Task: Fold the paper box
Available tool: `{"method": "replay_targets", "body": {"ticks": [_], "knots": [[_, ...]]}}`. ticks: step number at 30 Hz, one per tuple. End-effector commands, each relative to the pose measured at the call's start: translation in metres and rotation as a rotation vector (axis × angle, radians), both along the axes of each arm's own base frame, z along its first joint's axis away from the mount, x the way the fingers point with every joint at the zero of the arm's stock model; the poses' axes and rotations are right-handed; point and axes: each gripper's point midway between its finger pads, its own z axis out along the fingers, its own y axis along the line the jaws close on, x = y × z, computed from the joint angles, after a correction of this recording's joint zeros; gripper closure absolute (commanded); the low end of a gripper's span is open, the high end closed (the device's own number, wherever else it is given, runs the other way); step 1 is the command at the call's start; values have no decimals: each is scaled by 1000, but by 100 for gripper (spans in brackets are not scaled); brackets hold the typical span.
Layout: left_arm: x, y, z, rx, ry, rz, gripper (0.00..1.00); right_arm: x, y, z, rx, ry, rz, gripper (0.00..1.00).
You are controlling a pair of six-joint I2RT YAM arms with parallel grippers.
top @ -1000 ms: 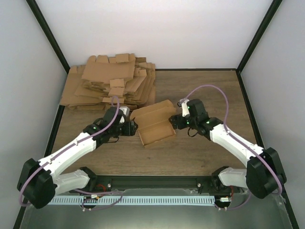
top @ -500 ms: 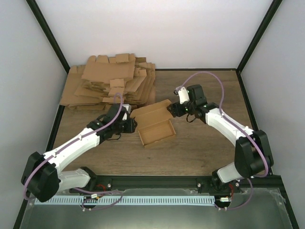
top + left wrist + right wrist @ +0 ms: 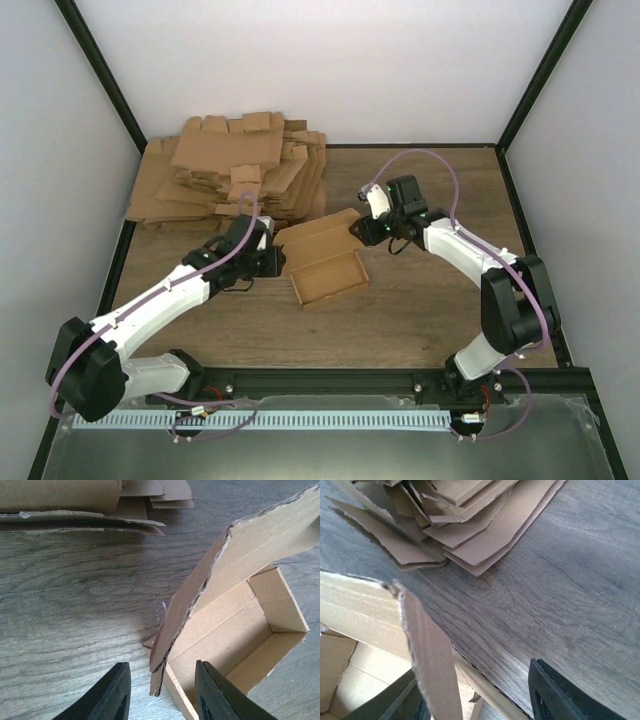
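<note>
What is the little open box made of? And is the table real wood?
The box looks like plain brown cardboard, dull and unprinted. Its cut edges look rough and layered. The table looks like grey-brown wood with grain lines, though it could be a printed wood-look surface.

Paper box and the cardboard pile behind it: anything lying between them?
Nothing: the left wrist view shows only bare wooden table between the paper box and the cardboard pile.

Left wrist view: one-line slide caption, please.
Open left tool straddles a raised flap of the half-folded paper box; flat cardboard blanks lie behind.
</note>
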Motion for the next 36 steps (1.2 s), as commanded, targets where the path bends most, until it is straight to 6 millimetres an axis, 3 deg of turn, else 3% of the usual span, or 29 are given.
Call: {"method": "replay_targets", "body": {"ticks": [1,12,15,18,26,36], "knots": [[3,1,11,8,-19,1,64,5,1,16,10,-33,14,50],[3,-2,4,11,-3,-18,86,-5,-2,17,8,-2,12,71],[3,-6,5,-3,1,-30,96,-7,-4,17,13,16,-11,75],[4,-8,7,-13,1,-29,96,-11,-5,17,14,42,-36,80],[13,-12,19,-39,-33,-8,96,-30,3,27,9,36,-92,81],[35,-39,39,-141,-136,16,96,-38,11,38,110,7,-194,96]]}}
